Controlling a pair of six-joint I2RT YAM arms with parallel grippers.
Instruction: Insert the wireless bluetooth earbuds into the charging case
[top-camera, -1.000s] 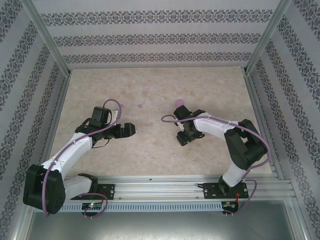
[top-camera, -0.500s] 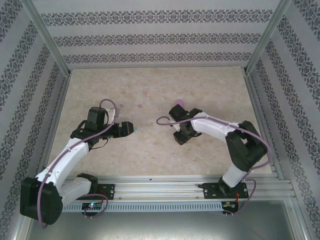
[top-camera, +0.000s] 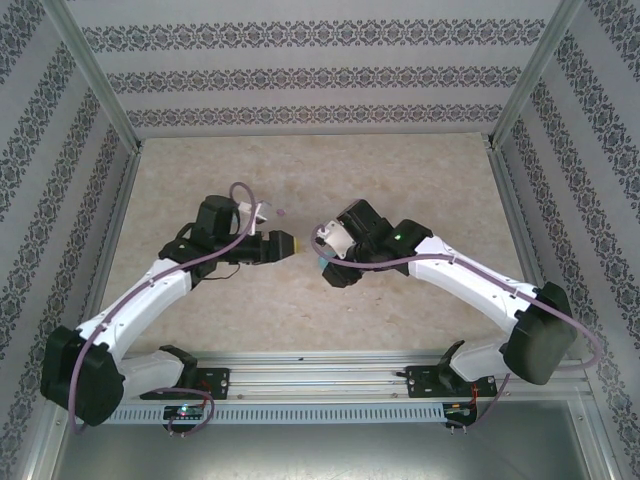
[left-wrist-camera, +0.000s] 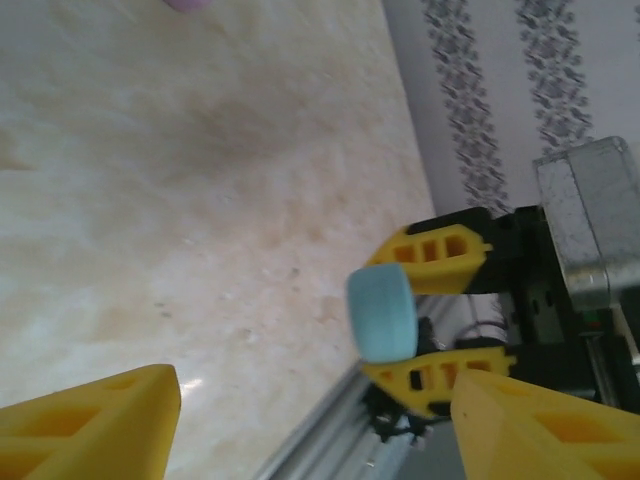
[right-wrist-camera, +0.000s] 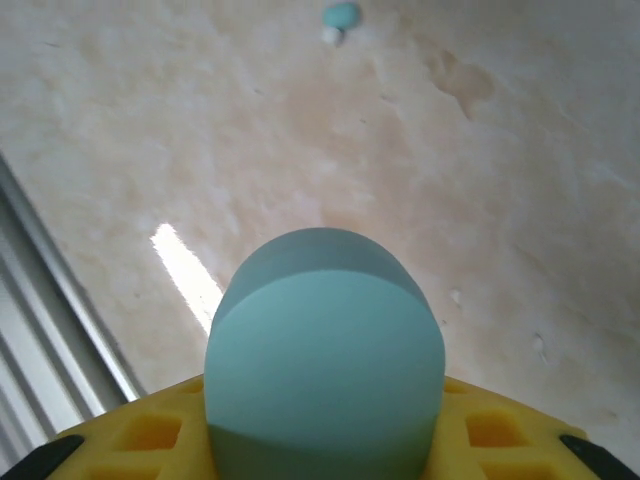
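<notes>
Grasp of the light blue oval case (right-wrist-camera: 325, 350) by the right gripper (top-camera: 328, 266); earbuds loose on the table (top-camera: 400, 170).
Jaws of the left gripper (left-wrist-camera: 320, 430) stand apart and empty, facing the case closely. One light blue earbud (right-wrist-camera: 342, 15) lies beyond the case; one pink earbud (top-camera: 283, 212) lies just past the left gripper.

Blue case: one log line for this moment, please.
right gripper: shut on blue case | left gripper: open, empty | blue earbud: on table
</notes>
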